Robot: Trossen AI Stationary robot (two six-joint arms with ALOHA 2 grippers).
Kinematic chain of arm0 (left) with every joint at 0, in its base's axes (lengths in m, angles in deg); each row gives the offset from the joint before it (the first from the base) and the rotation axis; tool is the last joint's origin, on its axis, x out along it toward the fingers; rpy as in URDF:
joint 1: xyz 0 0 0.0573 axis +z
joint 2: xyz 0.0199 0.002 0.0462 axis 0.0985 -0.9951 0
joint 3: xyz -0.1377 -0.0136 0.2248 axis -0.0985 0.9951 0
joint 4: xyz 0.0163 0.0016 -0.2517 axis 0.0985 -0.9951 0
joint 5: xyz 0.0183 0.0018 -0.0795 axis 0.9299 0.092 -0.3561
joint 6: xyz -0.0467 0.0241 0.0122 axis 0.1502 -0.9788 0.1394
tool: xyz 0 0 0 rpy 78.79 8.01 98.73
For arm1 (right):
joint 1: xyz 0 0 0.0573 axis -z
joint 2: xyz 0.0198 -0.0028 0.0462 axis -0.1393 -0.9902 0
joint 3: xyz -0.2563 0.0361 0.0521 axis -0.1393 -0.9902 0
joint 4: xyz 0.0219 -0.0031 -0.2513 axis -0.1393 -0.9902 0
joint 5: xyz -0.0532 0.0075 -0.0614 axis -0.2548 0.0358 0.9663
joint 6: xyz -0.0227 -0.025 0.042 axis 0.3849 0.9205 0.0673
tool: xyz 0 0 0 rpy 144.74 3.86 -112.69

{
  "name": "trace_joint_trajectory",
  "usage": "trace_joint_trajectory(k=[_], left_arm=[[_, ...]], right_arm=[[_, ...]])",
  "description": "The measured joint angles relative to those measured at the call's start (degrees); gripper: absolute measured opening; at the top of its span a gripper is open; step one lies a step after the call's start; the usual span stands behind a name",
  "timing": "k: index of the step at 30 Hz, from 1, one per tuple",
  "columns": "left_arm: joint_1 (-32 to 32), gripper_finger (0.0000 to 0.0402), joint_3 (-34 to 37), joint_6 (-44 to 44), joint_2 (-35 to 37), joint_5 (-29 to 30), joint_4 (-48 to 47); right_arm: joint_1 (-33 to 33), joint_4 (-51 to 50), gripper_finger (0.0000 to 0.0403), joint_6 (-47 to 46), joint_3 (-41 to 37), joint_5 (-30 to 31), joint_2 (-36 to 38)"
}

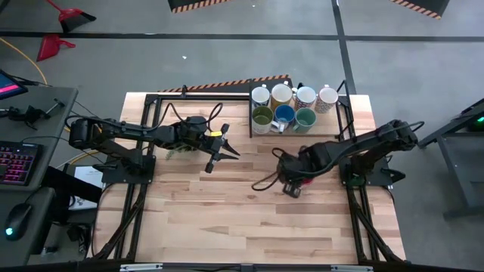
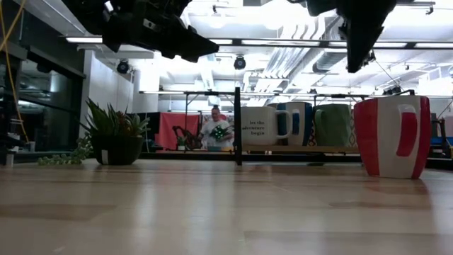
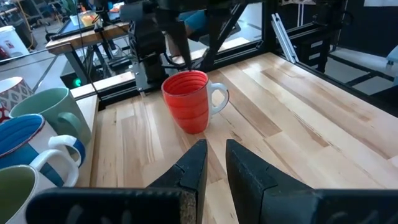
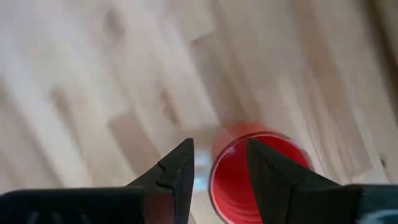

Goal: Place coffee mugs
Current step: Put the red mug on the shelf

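Nearest the low camera lies a wide run of bare wooden counter [image 1: 249, 227], nothing standing on it all the way back to the middle boards. Then the red mug [image 2: 393, 136] stands upright on the wood, white handle showing, well clear of every counter edge. Directly above it hangs the right end effector [image 4: 219, 163], pointing down; its two fingers [image 4: 176, 168] are a little apart with one finger above the mug's mouth and the other outside the rim. Neither finger touches the ceramic. In the high view that end effector sits right of centre, a dark cable looping on the boards just beside it.

Across open wood, the left end effector [image 1: 219, 149] waits left of centre, raised above the counter, its fingers parted by a narrow gap and gripping nothing. Its wrist camera looks straight over clear planks at the red mug.

Further back, at the far edge, seven mugs cluster tight together: a back row of four pale ones [image 1: 293, 95] and a front row with an olive green mug [image 1: 262, 117], a blue mug [image 1: 284, 115] and a teal green mug [image 1: 305, 117]. A black frame post [image 2: 237, 126] stands left of the cluster. A potted plant [image 2: 113, 134] sits at the far left, well apart from the mugs. Beyond the counter, a person [image 2: 216, 129] in the room.
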Motion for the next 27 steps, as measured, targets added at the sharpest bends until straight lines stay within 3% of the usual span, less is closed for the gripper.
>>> trace_joint_trajectory(k=[5, 27], left_arm=[[0.0, 0.0051, 0.0, 0.0, 0.0, 0.0, 0.0], [0.0, 0.0051, 0.0, -0.1, 0.0, 0.0, -1.2]], right_arm=[[-2.2, -0.5, 0.0124, -14.5, 0.0, 7.0, 0.0], [-5.5, -6.1, 0.0124, -35.2, -0.1, 5.7, -7.4]])
